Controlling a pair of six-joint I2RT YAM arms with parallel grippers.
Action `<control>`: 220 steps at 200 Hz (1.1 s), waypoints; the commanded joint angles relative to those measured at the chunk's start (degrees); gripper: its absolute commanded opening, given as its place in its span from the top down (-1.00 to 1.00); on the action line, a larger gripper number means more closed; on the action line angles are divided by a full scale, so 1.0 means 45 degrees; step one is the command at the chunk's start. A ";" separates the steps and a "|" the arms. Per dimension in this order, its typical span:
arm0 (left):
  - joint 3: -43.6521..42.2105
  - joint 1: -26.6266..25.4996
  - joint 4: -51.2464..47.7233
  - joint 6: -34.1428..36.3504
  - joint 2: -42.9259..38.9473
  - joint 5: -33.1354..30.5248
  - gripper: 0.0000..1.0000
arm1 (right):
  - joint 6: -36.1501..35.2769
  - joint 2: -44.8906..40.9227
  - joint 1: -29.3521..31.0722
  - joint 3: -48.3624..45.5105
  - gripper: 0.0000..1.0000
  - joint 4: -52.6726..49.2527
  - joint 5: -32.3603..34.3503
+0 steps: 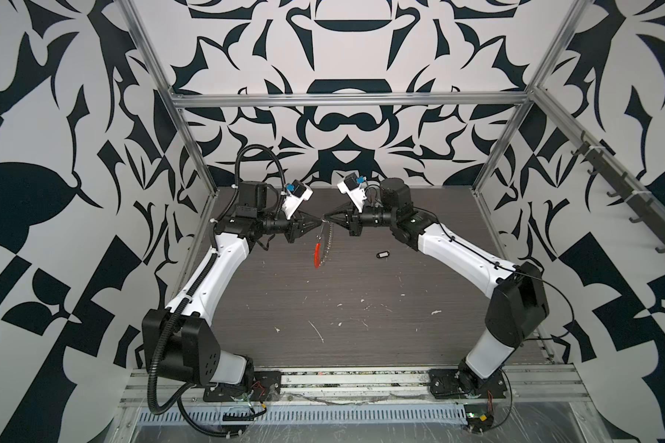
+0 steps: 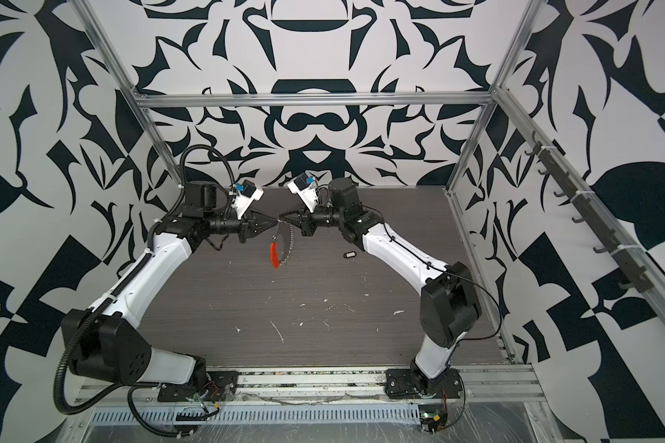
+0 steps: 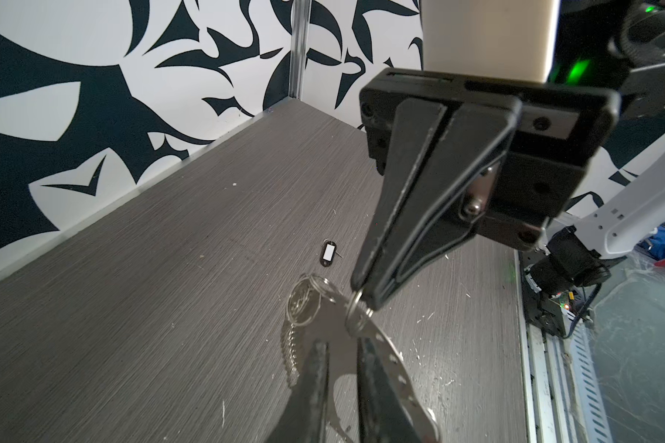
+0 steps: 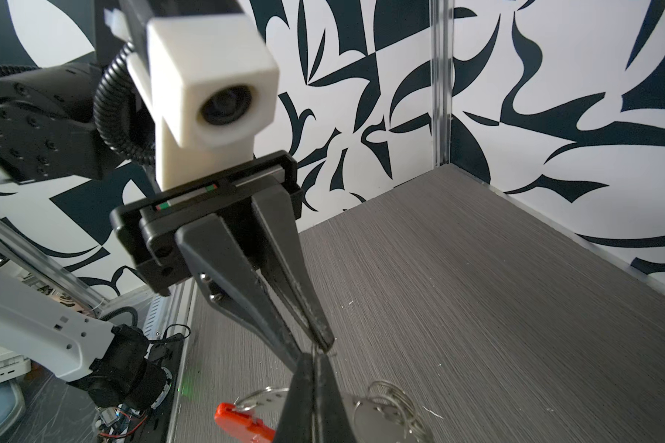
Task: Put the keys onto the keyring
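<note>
Now right gripper (image 3: 364,301) pinched on keyring (image 1: 318,251) top; left gripper (image 4: 324,346) barely parted beside, grip unclear; key tag (image 1: 381,254) at three o'clock.

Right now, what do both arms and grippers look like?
Both arms: white shells, black joint housings. Left arm carries a black corrugated conduit; right arm a thin black cable. Left gripper and right gripper: black, tapered triangular fingers, with white camera housings.

Robotics laboratory test cell. Evidence: a left arm (image 1: 223,261) and a right arm (image 1: 461,249) are mounted on an aluminium rail (image 1: 361,377) at the front of a scuffed grey wood-grain bench (image 1: 361,307). An extrusion frame (image 1: 346,100) encloses it. The walls (image 1: 54,115) carry a black-and-white pattern. A slotted cable duct (image 1: 323,416) runs along the front.
</note>
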 commanded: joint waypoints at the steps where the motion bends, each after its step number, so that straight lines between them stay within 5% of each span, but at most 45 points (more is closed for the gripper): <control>1: 0.0394 0.0139 -0.0450 0.0174 0.0017 0.0713 0.62 | 0.0017 -0.0617 0.0099 0.0686 1.00 0.0748 -0.0450; 102: 0.0402 0.0266 0.0383 -0.0675 0.0287 0.1647 0.48 | 0.0665 -0.0421 0.0257 0.0773 1.00 0.1418 -0.0748; 220: 0.0567 0.0266 0.0533 -0.0905 0.0389 0.2127 0.54 | 0.0903 0.0142 0.0525 0.1338 1.00 0.1304 -0.0987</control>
